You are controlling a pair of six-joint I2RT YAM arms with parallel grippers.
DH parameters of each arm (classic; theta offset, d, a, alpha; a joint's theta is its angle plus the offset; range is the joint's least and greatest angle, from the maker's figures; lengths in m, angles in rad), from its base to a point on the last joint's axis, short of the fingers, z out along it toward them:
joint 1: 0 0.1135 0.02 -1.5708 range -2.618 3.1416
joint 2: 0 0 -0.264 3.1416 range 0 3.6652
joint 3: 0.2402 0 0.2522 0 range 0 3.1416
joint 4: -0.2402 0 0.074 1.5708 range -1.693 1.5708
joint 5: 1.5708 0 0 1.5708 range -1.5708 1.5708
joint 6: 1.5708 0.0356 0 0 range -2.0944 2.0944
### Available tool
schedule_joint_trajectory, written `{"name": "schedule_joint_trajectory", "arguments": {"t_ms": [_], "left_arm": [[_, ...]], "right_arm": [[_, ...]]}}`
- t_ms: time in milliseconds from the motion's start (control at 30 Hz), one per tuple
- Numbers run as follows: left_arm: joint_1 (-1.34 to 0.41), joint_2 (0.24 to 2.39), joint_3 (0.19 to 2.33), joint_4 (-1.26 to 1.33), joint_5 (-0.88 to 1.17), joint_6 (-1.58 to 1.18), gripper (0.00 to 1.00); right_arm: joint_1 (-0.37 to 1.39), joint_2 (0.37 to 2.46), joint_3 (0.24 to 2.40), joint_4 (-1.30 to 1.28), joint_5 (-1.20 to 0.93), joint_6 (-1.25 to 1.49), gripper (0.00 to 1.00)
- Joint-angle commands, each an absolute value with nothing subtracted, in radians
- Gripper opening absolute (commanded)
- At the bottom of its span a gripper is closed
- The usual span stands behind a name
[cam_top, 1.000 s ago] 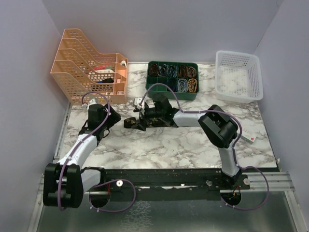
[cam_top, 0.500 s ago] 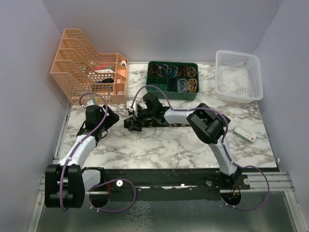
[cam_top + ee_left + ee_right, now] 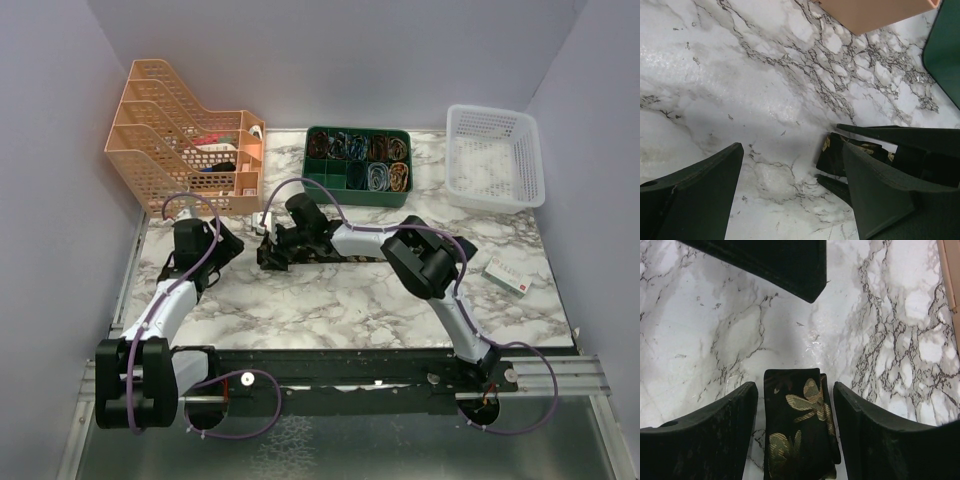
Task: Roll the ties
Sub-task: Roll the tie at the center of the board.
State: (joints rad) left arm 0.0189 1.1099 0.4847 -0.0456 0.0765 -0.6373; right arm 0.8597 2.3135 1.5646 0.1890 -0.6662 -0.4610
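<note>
The tie [image 3: 797, 425] is black fabric with tan-gold leaf patterns. Its folded end lies flat on the marble between the fingers of my right gripper [image 3: 795, 386], which is open, with a gap on both sides. In the top view the right gripper [image 3: 272, 250] sits left of centre, and its arm hides most of the tie. My left gripper [image 3: 226, 244] is open and empty, just left of the tie end. The left wrist view shows the left gripper [image 3: 792, 150] over bare marble, with the tie end [image 3: 832, 152] beside its right finger [image 3: 890, 195].
A peach file rack [image 3: 185, 140] stands at the back left. A green tray [image 3: 357, 165] of coloured cables is at the back centre. A white basket [image 3: 495, 155] is at the back right. A small box [image 3: 507, 273] lies at the right.
My right gripper has come down and left, with the tie end now between its fingers. My left gripper has drawn back slightly to the left.
</note>
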Motion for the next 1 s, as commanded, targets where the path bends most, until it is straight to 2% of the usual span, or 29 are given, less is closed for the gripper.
{"name": "schedule_joint_trajectory", "arguments": {"t_ms": [0,67,133,533,633,733,933,967], "left_arm": [[0.029,1.115,0.468,-0.026,0.11,-0.62,0.82],[0.031,1.114,0.468,-0.027,0.113,-0.618,0.82],[0.032,1.112,0.467,-0.027,0.115,-0.619,0.82],[0.037,1.121,0.462,-0.022,0.123,-0.615,0.82],[0.038,1.12,0.463,-0.024,0.126,-0.612,0.82],[0.038,1.12,0.462,-0.026,0.133,-0.611,0.82],[0.041,1.112,0.455,-0.02,0.136,-0.617,0.82],[0.04,1.112,0.456,-0.02,0.137,-0.618,0.82]], "right_arm": [[0.869,2.327,1.56,0.176,-0.625,-0.452,0.67],[0.871,2.327,1.556,0.188,-0.612,-0.443,0.63],[0.871,2.33,1.561,0.185,-0.606,-0.439,0.54],[0.887,2.327,1.542,0.227,-0.613,-0.432,0.47],[0.887,2.326,1.541,0.234,-0.599,-0.433,0.54],[0.888,2.318,1.539,0.242,-0.579,-0.438,0.73],[0.888,2.243,1.497,0.295,-0.525,-0.386,0.98],[0.887,2.222,1.472,0.324,-0.513,-0.367,1.0]]}}
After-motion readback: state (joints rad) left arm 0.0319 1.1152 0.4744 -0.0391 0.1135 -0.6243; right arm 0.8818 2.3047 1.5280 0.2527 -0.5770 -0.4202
